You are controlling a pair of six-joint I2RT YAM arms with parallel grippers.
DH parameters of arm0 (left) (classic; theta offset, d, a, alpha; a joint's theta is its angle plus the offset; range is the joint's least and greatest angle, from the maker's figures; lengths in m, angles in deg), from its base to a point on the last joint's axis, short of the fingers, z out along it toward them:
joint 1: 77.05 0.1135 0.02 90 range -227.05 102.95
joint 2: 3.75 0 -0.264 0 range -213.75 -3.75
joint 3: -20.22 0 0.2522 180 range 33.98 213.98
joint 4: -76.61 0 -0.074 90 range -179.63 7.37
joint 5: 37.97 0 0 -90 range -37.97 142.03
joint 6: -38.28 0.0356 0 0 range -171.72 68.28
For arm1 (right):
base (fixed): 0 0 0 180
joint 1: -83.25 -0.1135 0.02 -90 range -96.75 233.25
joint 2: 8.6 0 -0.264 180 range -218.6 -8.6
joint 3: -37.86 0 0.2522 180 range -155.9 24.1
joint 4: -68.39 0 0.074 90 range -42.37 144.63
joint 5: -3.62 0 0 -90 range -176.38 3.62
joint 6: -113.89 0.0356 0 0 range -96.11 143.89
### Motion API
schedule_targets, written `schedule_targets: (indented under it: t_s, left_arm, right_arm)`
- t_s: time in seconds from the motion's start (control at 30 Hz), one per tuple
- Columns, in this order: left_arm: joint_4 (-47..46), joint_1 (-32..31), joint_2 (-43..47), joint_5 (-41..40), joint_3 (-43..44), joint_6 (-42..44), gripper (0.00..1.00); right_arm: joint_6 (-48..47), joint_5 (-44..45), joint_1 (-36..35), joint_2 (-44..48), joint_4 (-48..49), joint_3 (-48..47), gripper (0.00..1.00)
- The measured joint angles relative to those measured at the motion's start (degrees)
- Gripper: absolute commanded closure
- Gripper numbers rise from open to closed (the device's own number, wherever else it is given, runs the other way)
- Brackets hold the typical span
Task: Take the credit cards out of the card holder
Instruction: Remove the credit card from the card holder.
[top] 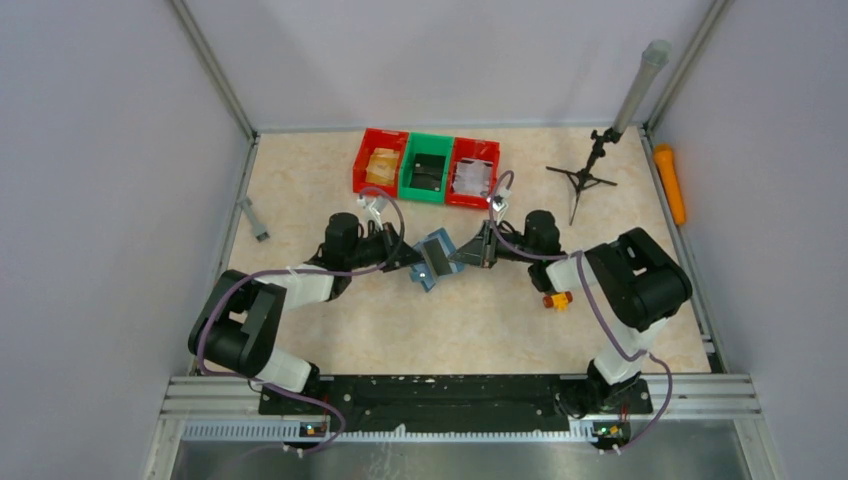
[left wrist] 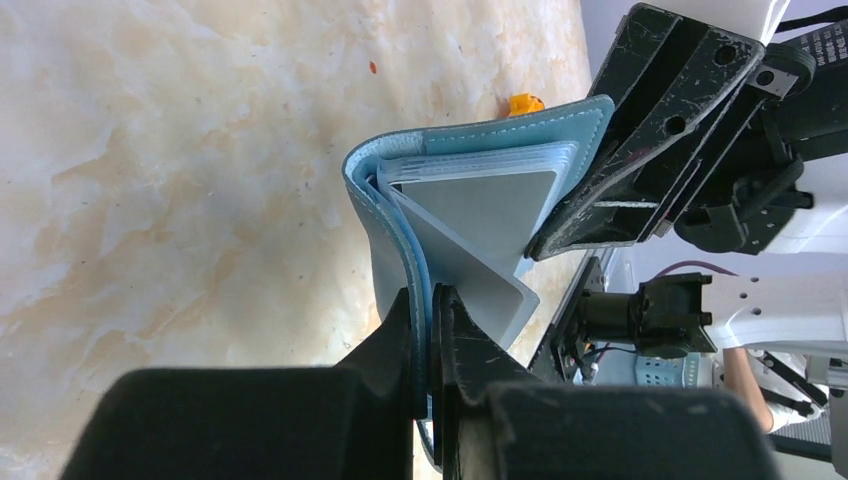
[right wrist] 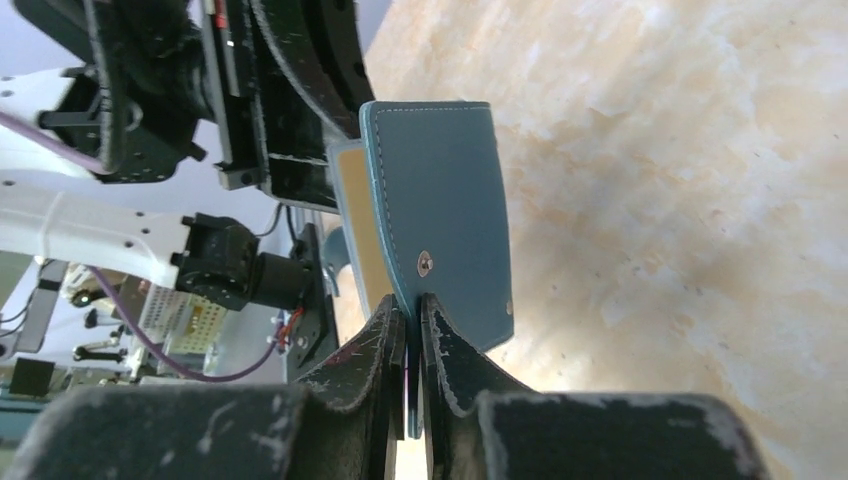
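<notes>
We are clamping the left jaws shut on one flap of the card holder (left wrist: 500,128) and the right jaws shut on the other flap, holding it spread open between the arms over the table (left wrist: 180,200). The credit cards (left wrist: 480,210) are sitting fanned in their slots. Next, we judge, one arm is needing to release and pinch a card's edge.
</notes>
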Motion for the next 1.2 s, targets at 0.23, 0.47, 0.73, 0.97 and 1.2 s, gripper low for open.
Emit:
schedule_targets:
  t_s: [0.23, 0.47, 0.73, 0.97, 1.2]
  left_arm:
    - [0.8, 0.0, -0.1, -0.6, -0.1, 0.3, 1.00]
    - [-0.2, -0.2, -2.2, 1.7, 0.0, -0.3, 1.00]
    - [-0.3, -0.2, -2.9, 1.9, 0.1, -0.4, 1.00]
    - [1.5, -0.1, -2.9, 0.3, 1.1, 0.7, 0.91]
    - [-1.3, 1.3, -2.2, 1.0, -0.1, -0.8, 0.83]
  right_arm:
    - [-6.8, 5.7, -0.3, 3.6, -12.7, -0.6, 0.60]
    - [-11.4, 9.2, -0.6, 5.0, -19.4, -0.6, 0.68]
    - [-12.5, 10.1, -0.8, 6.6, -21.1, -0.6, 1.00]
    - [-11.8, 11.6, 0.0, 9.4, -19.2, 1.8, 1.00]
    - [-8.9, 10.6, 0.4, 9.4, -15.2, 3.0, 1.00]
